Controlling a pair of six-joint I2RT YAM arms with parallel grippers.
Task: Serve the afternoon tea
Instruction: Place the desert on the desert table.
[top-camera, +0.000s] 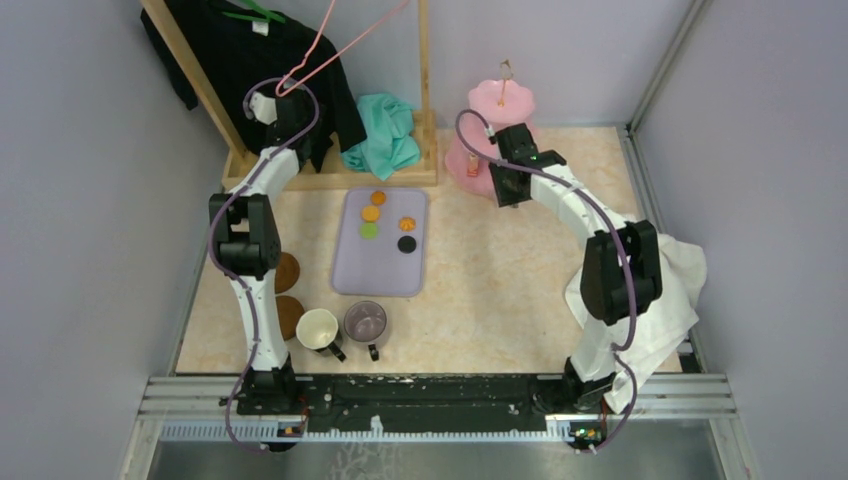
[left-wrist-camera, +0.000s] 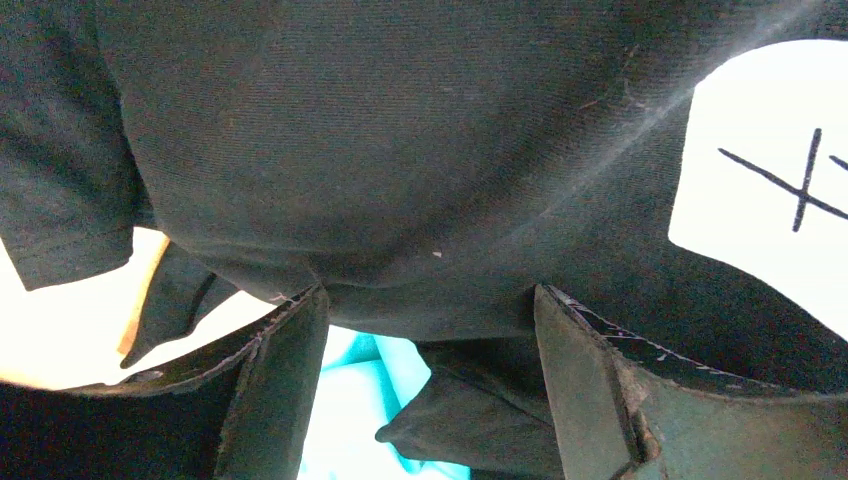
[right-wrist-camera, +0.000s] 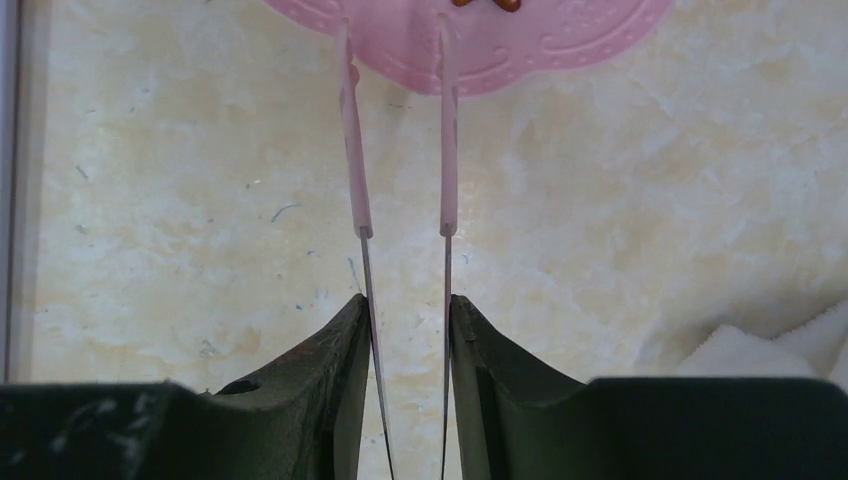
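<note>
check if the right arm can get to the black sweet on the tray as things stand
Probably yes. The right gripper, shut on tongs, is by the pink stand, and bare table lies between it and the black sweet on the tray. The left gripper is off at the black shirt.

Black cross (left-wrist-camera: 800, 187) on white patch (left-wrist-camera: 735, 235)

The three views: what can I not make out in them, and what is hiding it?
Right wrist view: brown pieces on the pink stand, cut off by the top edge.
Top view: two coasters, partly behind the left arm; the sweets, too small to identify.
Left wrist view: black garment fills the frame, hiding most of the scene.
</note>
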